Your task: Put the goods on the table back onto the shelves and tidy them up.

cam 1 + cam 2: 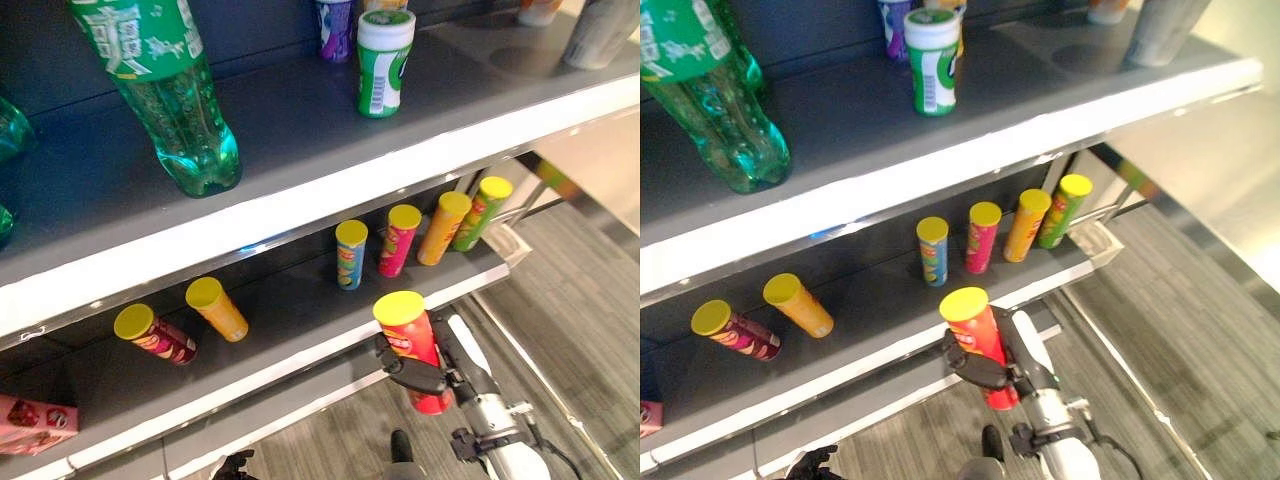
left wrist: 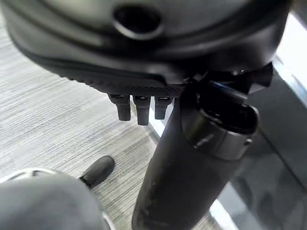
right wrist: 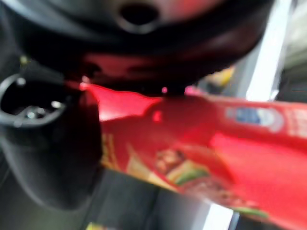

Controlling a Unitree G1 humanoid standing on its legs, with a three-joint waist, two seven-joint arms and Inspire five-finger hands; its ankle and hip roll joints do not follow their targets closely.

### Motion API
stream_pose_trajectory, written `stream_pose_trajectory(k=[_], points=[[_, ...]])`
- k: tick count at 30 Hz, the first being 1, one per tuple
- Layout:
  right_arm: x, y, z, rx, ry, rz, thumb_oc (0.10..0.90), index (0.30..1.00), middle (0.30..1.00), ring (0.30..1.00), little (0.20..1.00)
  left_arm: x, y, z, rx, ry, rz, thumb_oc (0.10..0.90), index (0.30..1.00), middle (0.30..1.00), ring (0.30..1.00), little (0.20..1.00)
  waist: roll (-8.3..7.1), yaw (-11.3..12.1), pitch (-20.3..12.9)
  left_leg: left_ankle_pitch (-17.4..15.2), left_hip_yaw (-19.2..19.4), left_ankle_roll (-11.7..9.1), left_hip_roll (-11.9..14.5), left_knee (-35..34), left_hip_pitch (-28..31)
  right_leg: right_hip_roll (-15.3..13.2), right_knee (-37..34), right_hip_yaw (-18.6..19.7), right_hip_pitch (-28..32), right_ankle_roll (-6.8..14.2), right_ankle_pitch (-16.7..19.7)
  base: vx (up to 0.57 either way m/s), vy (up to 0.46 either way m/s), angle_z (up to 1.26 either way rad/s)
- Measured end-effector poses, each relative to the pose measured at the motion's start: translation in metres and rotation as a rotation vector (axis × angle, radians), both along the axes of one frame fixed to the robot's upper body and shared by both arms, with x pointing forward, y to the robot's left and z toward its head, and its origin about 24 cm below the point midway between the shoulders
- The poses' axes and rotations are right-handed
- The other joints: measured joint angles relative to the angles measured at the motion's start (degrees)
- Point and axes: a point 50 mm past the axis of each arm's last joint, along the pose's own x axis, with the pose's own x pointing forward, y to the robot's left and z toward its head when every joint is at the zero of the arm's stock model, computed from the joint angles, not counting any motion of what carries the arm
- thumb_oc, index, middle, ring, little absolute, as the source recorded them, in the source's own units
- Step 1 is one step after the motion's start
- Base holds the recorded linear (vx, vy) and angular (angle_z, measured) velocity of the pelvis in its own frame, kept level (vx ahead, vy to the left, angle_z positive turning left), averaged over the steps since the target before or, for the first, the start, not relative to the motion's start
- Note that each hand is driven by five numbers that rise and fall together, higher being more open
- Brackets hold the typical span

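Gripping a red chip can (image 1: 414, 345) with a yellow lid, the right hand (image 1: 425, 375) curls round its body just in front of the lower shelf (image 1: 300, 345). Left hand (image 2: 139, 103): fingers open, holding nothing, above the floor (image 2: 43, 120).

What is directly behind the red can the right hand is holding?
Behind the red cylindrical chip can with a yellow lid, gripped by the right hand, runs the dark lower shelf, where a blue yellow-lidded can stands. The held can hides part of the shelf's white front edge.
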Motion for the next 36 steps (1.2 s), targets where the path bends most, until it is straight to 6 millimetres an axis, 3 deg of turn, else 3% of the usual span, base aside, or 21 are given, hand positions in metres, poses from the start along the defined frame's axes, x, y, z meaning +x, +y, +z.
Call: stream_pose_trajectory(k=[7, 10, 15, 19, 29, 31, 36], points=[[0.020, 0.037, -0.008, 0.127, 0.017, 0.069, 0.400, 0.300, 0.300, 0.300, 0.300, 0.008, 0.004, 0.004, 0.004, -0.046, 0.011, 0.800, 0.900, 0.900, 0.900, 0.900, -1.78, 3.8, -0.2, 1.1, -3.7, -0.1, -0.4, -0.2, -2.2, -0.8, 0.0, -2.9, 0.0, -0.5, 0.2, -0.01, 0.024, 0.25], [0.031, 0.049, -0.001, 0.163, -0.025, 0.085, 0.400, 0.300, 0.300, 0.300, 0.300, 0.007, 0.010, 0.005, 0.014, -0.051, 0.038, 0.800, 0.900, 0.900, 0.900, 0.900, -1.94, 5.8, -0.3, 1.3, -4.4, 0.2, -0.8, 0.1, -2.4, -1.1, 0.0, -3.4, 0.1, -1.0, 0.6, 0.01, 0.022, 0.13], [0.044, 0.064, 0.015, 0.210, -0.104, 0.093, 0.400, 0.300, 0.300, 0.300, 0.300, -0.009, 0.016, 0.002, 0.024, -0.012, 0.059, 0.800, 0.900, 0.900, 0.900, 0.900, -2.02, 6.7, -0.4, 1.3, -5.2, 0.2, -0.8, 0.1, -2.5, -1.2, 0.0, -3.7, 0.5, -1.0, 0.6, 0.00, 0.011, 0.08], [0.056, 0.068, 0.008, 0.193, -0.092, 0.082, 0.400, 0.300, 0.300, 0.300, 0.300, -0.009, 0.016, 0.003, 0.020, -0.024, 0.072, 0.800, 0.900, 0.900, 0.900, 0.900, -2.05, 7.5, -0.4, 1.4, -5.5, 0.2, -0.8, 0.1, -2.4, -1.2, 0.0, -4.7, 1.0, -1.0, 0.6, 0.00, 0.006, 0.06], [0.054, 0.062, -0.011, 0.154, -0.022, 0.047, 0.400, 0.300, 0.300, 0.300, 0.300, -0.008, 0.016, 0.003, 0.018, -0.024, 0.069, 0.800, 0.900, 0.900, 0.900, 0.900, -1.95, 7.3, -0.4, 1.4, -5.6, 0.2, -0.8, 0.1, -1.9, -1.2, -0.6, -4.9, 1.7, -1.0, 0.6, 0.00, 0.001, 0.00], [0.052, 0.057, -0.013, 0.150, -0.018, 0.018, 0.400, 0.300, 0.300, 0.300, 0.300, 0.000, 0.014, 0.004, 0.017, -0.027, 0.057, 0.800, 0.900, 0.900, 0.900, 0.900, -1.90, 7.0, -0.5, 1.5, -5.5, 0.1, -0.7, 0.1, -1.7, -1.1, -0.6, -4.8, 1.9, -1.0, 0.6, 0.05, 0.004, 0.00], [0.031, 0.038, -0.014, 0.133, -0.002, -0.012, 0.400, 0.300, 0.300, 0.300, 0.300, 0.015, 0.004, 0.004, -0.003, -0.043, 0.040, 0.800, 0.900, 0.900, 0.900, 0.900, -2.12, 5.7, -1.3, 1.5, -5.4, 0.1, -0.7, 0.0, -0.8, -1.1, -0.7, -4.8, 2.9, -1.0, 0.6, 0.03, 0.002, 0.01]])
